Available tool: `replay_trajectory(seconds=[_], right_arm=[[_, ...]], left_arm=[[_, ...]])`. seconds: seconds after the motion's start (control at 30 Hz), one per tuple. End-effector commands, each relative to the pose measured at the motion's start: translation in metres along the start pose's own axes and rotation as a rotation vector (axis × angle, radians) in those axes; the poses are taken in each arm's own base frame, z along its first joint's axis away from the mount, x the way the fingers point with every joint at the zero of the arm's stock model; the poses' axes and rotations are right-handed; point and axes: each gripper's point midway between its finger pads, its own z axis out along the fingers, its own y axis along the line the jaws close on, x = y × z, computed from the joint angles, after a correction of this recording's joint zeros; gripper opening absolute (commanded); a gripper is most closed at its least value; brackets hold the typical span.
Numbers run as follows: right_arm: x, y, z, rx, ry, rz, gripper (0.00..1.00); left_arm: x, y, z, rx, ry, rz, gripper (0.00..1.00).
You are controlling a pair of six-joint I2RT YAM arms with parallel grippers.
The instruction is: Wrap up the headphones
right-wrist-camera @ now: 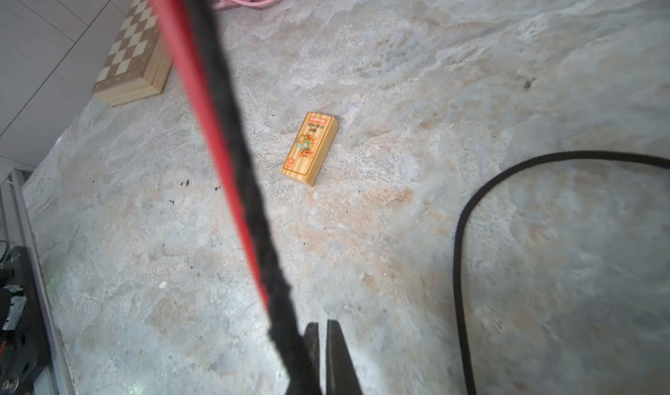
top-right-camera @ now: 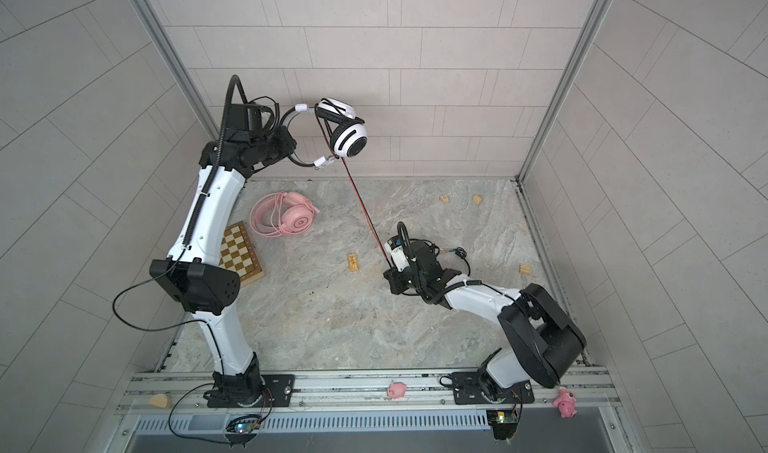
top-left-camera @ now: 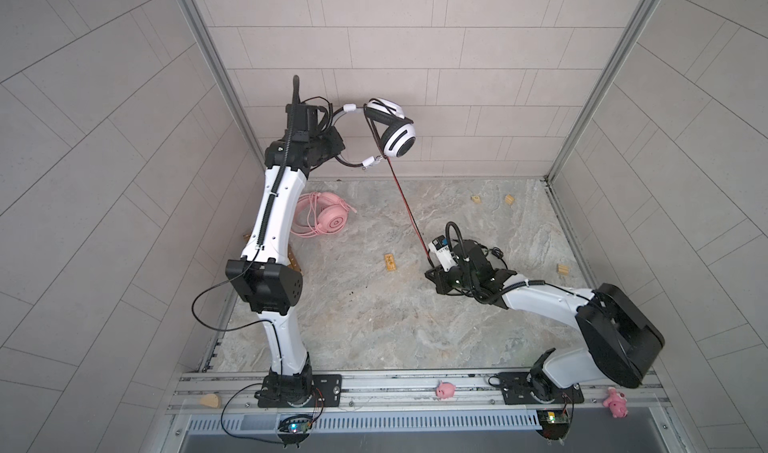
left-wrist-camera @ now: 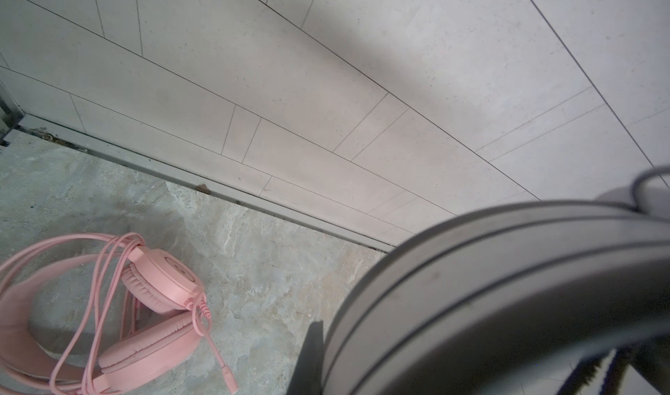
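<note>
Headband (left-wrist-camera: 489, 284) first, a grey blur right up against the left wrist lens, and that tells us who has it. The left claw (top-left-camera: 337, 139) is pressed shut on that band and holds the white-and-black headphones (top-left-camera: 397, 137) high by the back wall, well clear of the bench (top-left-camera: 374, 326).

From the ear cups the red-and-black cable (top-left-camera: 409, 209) runs in one straight, taut line down to the right claw (top-left-camera: 432, 272), low over the middle of the bench. In the right wrist view, two dark fingers (right-wrist-camera: 339, 353) are all but pressed together, with the cable running down alongside them. The exact pinch point drops off the picture's edge, so going by that tight line I'd say it nips the cable, not swear to it.

Beside the left arm, the pink headphones (top-left-camera: 322, 218) lie flat on the bench with their pink cord (left-wrist-camera: 90, 302) looped around them. That set looks done to me. So the step in hand is the second set: a strand or two crosses the cups and most of the cable is out in the open, so winding has barely begun.

The next move calls for the right claw to carry the cable round the cups without letting it slacken, while the left holds steady or turns the set to take up cord.
</note>
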Motion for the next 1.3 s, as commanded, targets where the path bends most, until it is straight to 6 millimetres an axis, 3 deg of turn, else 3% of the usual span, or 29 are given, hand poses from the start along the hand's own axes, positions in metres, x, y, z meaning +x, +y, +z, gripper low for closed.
replay_trajectory(seconds=[0.0, 0.13, 0.17, 0.27, 0.37, 0.67, 0.87, 1.03, 1.27], right_arm=[[0.017, -0.006, -0.02, 0.074, 0.041, -0.023, 0.0], [0.003, 0.008, -0.045, 0.065, -0.027, -0.057, 0.0], [0.012, 0.006, -0.047, 0.073, -0.016, -0.061, 0.0], [0.006, 0.012, -0.062, 0.071, -0.034, -0.069, 0.0], [-0.016, 0.024, -0.081, 0.055, -0.087, -0.081, 0.0], [-0.094, 0.052, -0.144, 0.053, -0.274, -0.157, 0.0], [-0.155, 0.057, -0.195, 0.083, -0.417, -0.191, 0.0], [-0.202, 0.043, -0.235, 0.132, -0.537, -0.184, 0.0], [-0.232, -0.01, -0.257, 0.219, -0.605, -0.087, 0.0]], left_arm=[[-0.041, -0.006, -0.001, 0.005, -0.169, -0.045, 0.0], [-0.042, 0.009, 0.011, -0.062, -0.193, -0.05, 0.0], [-0.042, 0.011, 0.012, -0.071, -0.196, -0.051, 0.0], [-0.042, 0.015, 0.016, -0.101, -0.21, -0.043, 0.0], [-0.038, 0.013, 0.017, -0.142, -0.22, 0.012, 0.0], [0.003, -0.009, 0.01, -0.324, -0.182, 0.367, 0.0], [0.041, -0.049, 0.002, -0.491, -0.192, 0.812, 0.0], [0.075, -0.062, 0.015, -0.446, -0.123, 0.899, 0.0], [0.124, -0.056, 0.014, -0.3, 0.057, 0.919, 0.0]])
